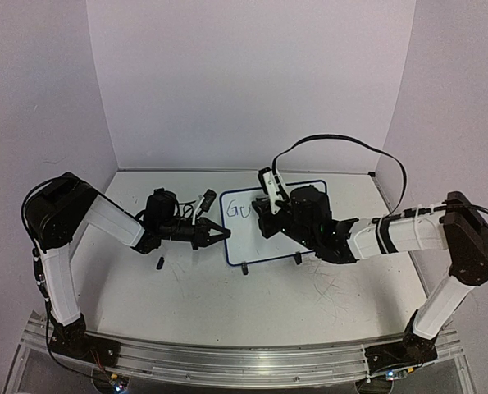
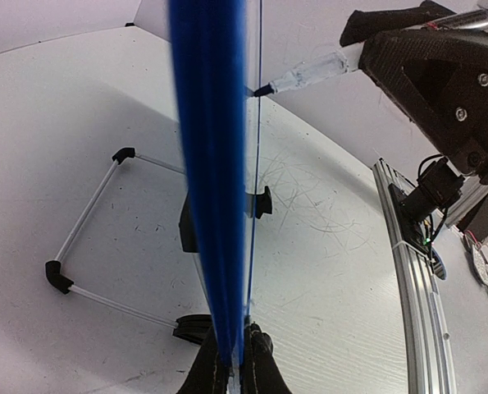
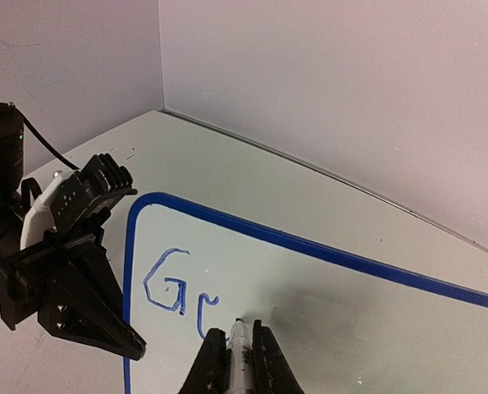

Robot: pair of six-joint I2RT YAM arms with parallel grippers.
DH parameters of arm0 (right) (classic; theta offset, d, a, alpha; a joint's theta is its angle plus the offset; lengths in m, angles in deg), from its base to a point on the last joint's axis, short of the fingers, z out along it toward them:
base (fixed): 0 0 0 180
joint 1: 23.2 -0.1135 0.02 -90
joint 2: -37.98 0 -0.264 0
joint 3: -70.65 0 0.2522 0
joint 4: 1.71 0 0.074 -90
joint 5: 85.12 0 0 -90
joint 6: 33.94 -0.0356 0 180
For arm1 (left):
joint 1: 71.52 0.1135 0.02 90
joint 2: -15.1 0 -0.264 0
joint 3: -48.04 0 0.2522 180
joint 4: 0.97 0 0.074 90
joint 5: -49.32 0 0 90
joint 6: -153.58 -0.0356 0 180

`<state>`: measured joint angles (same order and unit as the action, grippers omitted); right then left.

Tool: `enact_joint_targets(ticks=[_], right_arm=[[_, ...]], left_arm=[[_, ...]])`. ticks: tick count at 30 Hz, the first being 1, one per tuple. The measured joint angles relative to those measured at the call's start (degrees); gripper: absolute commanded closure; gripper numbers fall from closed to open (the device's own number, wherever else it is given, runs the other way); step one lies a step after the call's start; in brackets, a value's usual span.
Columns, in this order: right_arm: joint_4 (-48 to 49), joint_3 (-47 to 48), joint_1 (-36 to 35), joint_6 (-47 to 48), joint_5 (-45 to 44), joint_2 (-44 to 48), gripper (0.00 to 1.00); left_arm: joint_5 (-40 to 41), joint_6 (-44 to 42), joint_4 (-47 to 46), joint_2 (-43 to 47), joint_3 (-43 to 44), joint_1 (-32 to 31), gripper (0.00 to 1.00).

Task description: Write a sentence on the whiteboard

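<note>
The whiteboard [image 1: 264,242] stands tilted on the table, blue-framed, also in the right wrist view [image 3: 350,312]. In the left wrist view I see it edge-on [image 2: 211,164]. The sentence [image 3: 174,283] is a blue "G" and part of a second letter at the board's upper left [image 1: 240,210]. My left gripper [image 1: 225,235] is shut on the board's left edge [image 2: 237,349]. My right gripper [image 1: 264,215] is shut on a white marker [image 3: 240,349]. The marker's tip touches the board just right of the second letter. The marker tip [image 2: 309,74] also shows in the left wrist view.
A small black cap [image 1: 159,263] lies on the table left of the board. The board's black feet [image 1: 244,268] and wire stand [image 2: 88,213] rest on the scratched tabletop. The right arm's cable [image 1: 342,141] loops above the board. Walls close off the back and sides.
</note>
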<state>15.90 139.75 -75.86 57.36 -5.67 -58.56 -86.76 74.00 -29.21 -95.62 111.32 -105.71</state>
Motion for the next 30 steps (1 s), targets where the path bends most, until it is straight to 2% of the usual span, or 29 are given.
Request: enact_joint_targets(ticks=[16,30], right_arm=[[0.29,2.28,-0.21,-1.53,3.23,-2.38,1.00],[1.72,2.26,-0.51,-1.75,-0.38,-2.46,1.00]], left_arm=[[0.00,0.02,0.04,0.00,0.00,0.00,1.00],[0.11,0.09,0.09,0.00,-0.02,0.00,1.00]])
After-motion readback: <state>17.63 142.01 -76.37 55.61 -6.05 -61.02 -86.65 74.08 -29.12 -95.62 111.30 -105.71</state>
